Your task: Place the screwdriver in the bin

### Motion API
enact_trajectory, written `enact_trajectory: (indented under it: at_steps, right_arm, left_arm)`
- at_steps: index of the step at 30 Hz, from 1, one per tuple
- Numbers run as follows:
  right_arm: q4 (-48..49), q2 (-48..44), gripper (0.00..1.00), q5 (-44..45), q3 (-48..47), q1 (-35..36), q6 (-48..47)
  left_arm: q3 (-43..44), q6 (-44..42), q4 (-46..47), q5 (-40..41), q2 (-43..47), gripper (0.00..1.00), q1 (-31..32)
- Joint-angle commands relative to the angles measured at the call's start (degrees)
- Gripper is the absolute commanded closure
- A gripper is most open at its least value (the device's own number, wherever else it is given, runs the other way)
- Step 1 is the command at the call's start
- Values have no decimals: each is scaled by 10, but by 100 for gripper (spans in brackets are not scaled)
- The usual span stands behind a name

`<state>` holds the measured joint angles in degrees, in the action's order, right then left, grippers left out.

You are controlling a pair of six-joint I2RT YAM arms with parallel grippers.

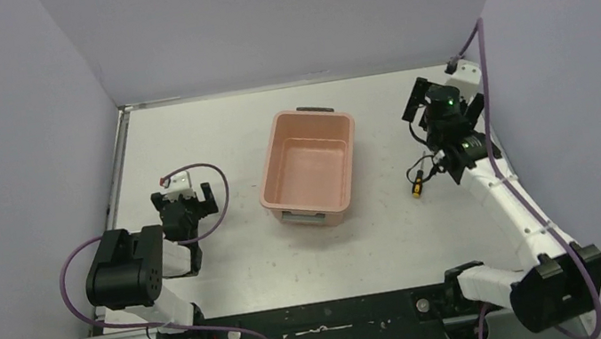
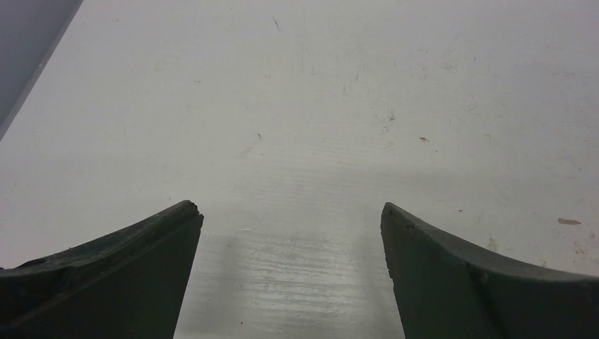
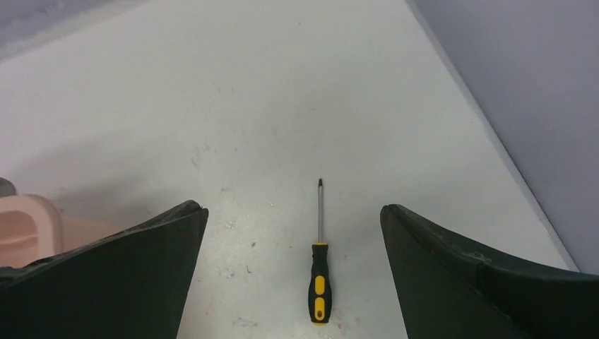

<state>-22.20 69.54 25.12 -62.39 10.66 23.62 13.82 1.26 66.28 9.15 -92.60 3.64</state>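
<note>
Lilac-grey walls point(image 1: 282, 10) close off the white table point(image 1: 201, 130) on its left, far and right sides. A dark base strip point(image 1: 337, 319) carrying both arms runs along the near edge. Near the table's middle stands the bin point(image 1: 311, 168), salmon-pink, its long sides running roughly near to far, with bare table on every side of it. A dark grey handle point(image 1: 313, 110) sits on its far short side and a grey one point(image 1: 308, 216) on the near side.

The screwdriver point(image 3: 319, 258) lies flat on the table to the right of the bin and apart from it. Bare surface separates the two, and more lies between the tool and the right wall. In the right wrist view its black-and-yellow handle is nearest the camera and the thin shaft points away. The whole tool lies in the gap between the fingers and touches neither. The right gripper point(image 3: 289, 207) hangs over it with its jaws spread wide, holding nothing. A corner of the bin shows at that view's left edge, and the foot of the right wall runs down its right side.

The left gripper point(image 2: 291, 206) sits over the table left of the bin, well apart from it. Its jaws are likewise spread wide, with only scuffed white surface between them. Purple cables point(image 1: 226, 189) loop beside both arms.
</note>
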Motion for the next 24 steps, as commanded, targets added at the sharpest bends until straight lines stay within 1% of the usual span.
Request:
enact_trajectory:
  at_steps: [1,3,5,9,13,15,17,18,19,20,21,22,24]
  right_arm:
    - [-169,115,0,-86,-76,-20,-2]
    - [-186,164,0,-131,-84,-32,-8]
    - [-187,205,4,-166,-77,-39,-11]
    - [-159,266,10,-179,-42,-42,-9]
    - [-128,297,16,-184,-11,-45,0]
    - [-116,310,21,-189,1,-47,3]
    - [-106,319,32,-195,16,-50,2]
    - [-103,321,40,-199,21,-51,2]
    - [-99,322,51,-203,26,-53,1]
    - [-97,320,66,-208,29,-54,0]
    - [-98,317,87,-213,29,-55,-3]
    - [-104,311,100,-216,27,-56,-6]
    - [-124,295,100,-213,9,-56,-13]
  left_arm:
    - [8,3,31,-1,3,3,-1]
    - [7,3,32,-1,3,3,-1]
    - [7,3,30,-1,3,3,-1]
    - [8,4,31,-2,3,3,-1]
    - [8,4,31,-1,3,3,-1]
    - [8,4,31,-2,3,3,-1]
    - [8,3,31,-1,3,3,-1]
    - [7,3,31,-2,2,3,-1]
    - [7,4,31,-2,3,3,-1]
    - [8,4,30,-2,3,3,-1]
    - [8,4,31,-1,3,3,-1]
    - [8,3,31,-2,3,3,-1]
    - [8,4,31,-1,3,3,-1]
